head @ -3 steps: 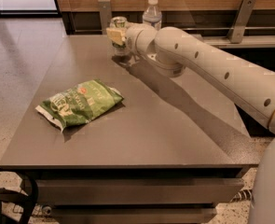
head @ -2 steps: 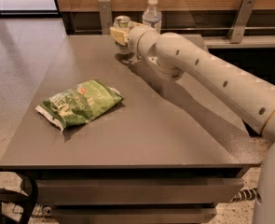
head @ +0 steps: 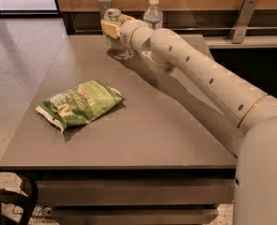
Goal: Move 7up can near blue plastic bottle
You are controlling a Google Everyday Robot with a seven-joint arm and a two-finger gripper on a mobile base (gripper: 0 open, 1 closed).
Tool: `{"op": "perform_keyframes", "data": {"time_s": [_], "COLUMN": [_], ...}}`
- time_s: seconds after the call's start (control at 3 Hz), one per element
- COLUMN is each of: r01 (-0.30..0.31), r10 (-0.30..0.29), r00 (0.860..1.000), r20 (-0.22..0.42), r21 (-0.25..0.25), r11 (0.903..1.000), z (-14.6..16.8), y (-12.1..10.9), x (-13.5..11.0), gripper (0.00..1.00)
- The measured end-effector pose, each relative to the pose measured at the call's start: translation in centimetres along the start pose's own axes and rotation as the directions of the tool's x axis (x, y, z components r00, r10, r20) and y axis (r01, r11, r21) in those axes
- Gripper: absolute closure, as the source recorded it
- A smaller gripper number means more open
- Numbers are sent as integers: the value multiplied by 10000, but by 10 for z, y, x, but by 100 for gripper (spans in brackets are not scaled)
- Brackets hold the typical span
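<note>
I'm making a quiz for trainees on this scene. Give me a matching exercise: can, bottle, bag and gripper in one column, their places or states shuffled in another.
1. can
2. bottle
3. bag
4. gripper

A. lies flat, front left of the table
B. at the far edge, closed on a drink
C. stands at the back, white cap
D. gripped, just left of the bottle

Pairs: 1-D, 2-C, 3-A, 4-B
</note>
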State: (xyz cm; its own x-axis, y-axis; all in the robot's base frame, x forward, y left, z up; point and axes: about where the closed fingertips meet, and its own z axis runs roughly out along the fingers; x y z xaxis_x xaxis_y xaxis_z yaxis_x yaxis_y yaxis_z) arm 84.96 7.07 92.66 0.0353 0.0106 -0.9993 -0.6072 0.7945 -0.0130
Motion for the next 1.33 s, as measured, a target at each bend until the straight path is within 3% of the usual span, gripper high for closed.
{"op": "perform_keyframes", "data": {"time_s": [0.33,1.33], "r01": [11,-222], "r10": [-22,261], "r00": [9989,9870], "r20": [-471,-1589], "r21": [-226,263], "r11": [9997,9994], "z": [7,-21], "y": [9,-14], "x": [0,18], "gripper": [100,100]}}
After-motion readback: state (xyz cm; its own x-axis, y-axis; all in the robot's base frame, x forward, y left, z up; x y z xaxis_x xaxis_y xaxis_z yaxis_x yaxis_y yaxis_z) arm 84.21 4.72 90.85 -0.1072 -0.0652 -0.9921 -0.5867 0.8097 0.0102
